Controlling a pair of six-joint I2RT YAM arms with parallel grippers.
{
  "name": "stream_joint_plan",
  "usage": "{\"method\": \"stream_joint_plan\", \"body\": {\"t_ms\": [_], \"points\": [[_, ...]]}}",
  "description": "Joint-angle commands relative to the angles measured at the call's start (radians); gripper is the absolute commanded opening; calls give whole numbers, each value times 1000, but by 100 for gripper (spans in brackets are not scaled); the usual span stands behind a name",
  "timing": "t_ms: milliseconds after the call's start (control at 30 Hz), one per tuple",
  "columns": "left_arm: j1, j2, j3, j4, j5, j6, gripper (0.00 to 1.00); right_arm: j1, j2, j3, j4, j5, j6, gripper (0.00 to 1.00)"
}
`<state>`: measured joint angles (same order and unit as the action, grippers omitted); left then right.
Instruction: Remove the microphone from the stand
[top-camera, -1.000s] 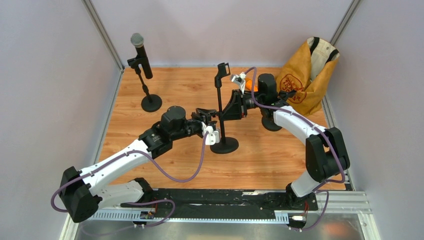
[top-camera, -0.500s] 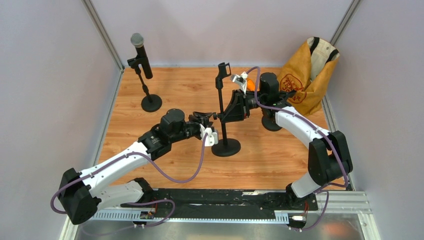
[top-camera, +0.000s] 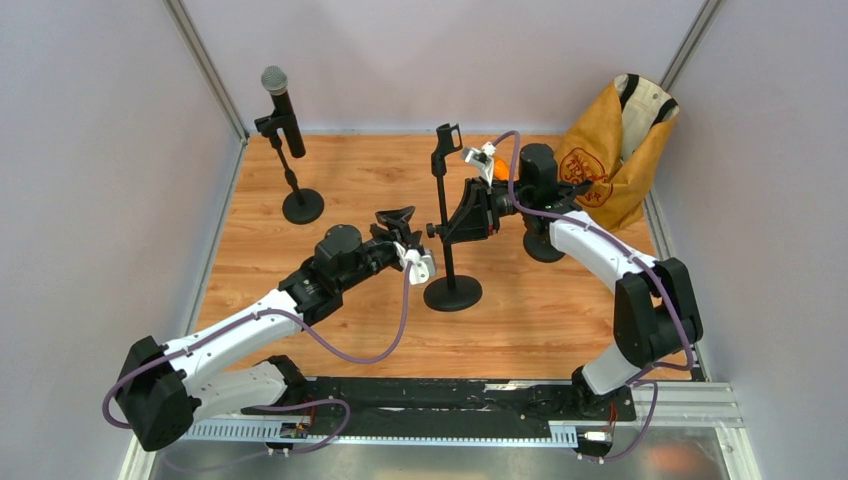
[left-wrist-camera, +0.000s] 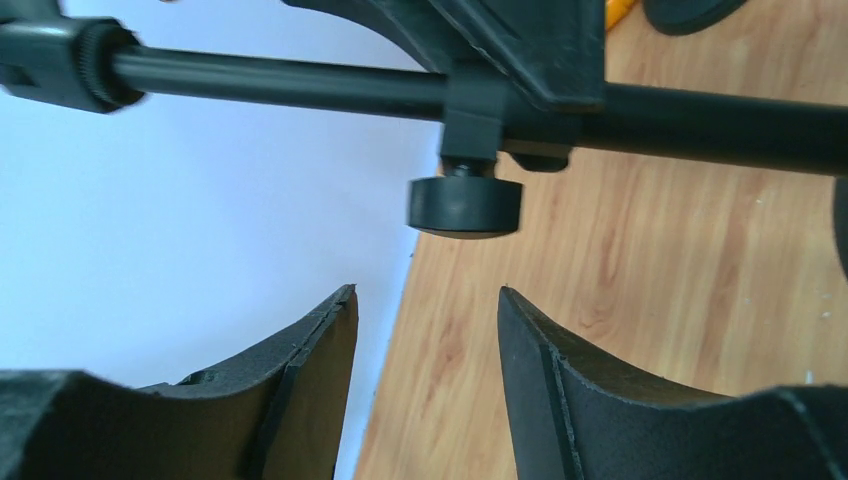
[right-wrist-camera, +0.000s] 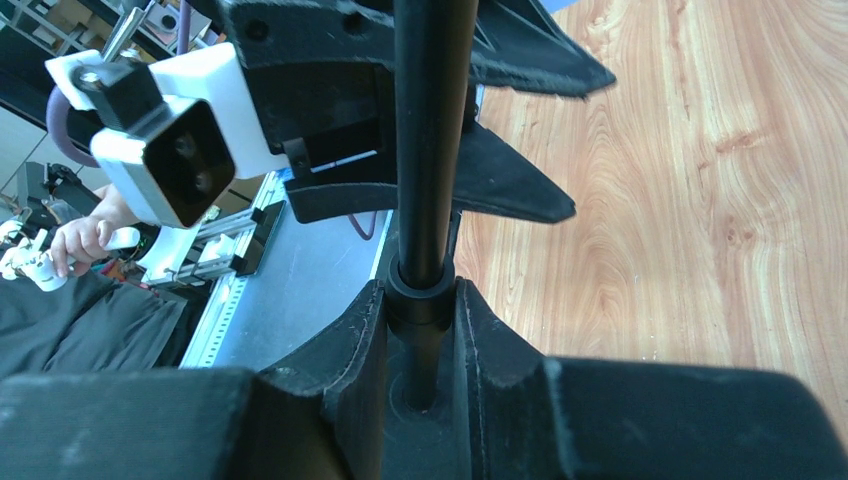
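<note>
The grey-headed black microphone (top-camera: 280, 100), showing only from above, is standing at ten o'clock, well apart from right fingers (right-wrist-camera: 352, 350) pinching a black metal pole (right-wrist-camera: 432, 130) and spread left fingers (left-wrist-camera: 305, 380).

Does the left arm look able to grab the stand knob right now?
Likely yes: the left tool is open, and the stand knob sits just ahead of its gap, nothing between.

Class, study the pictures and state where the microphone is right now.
In the top view, the microphone sits clipped in its stand at the far-left corner of the table, left of the empty middle stand.
</note>
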<state>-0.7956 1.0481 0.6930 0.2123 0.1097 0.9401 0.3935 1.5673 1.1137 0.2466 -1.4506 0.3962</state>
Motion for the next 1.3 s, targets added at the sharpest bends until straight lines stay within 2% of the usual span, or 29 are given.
{"method": "stream_joint_plan", "body": {"t_ms": [0,367,800,1000,1267], "points": [[1,7,-5,129,-36,17,61,-6,28,46,44,-27,49,0],[-48,37,-11,75,-10,80,55,-10,84,69,46,-35,84,0],[-71,51,21,10,22,49,47,-25,95,69,48,-36,92,0],[-80,60,30,26,3,22,49,-25,89,59,47,-33,84,0],[-82,53,4,149,-69,9,55,-24,92,49,48,-30,73,0]]}}
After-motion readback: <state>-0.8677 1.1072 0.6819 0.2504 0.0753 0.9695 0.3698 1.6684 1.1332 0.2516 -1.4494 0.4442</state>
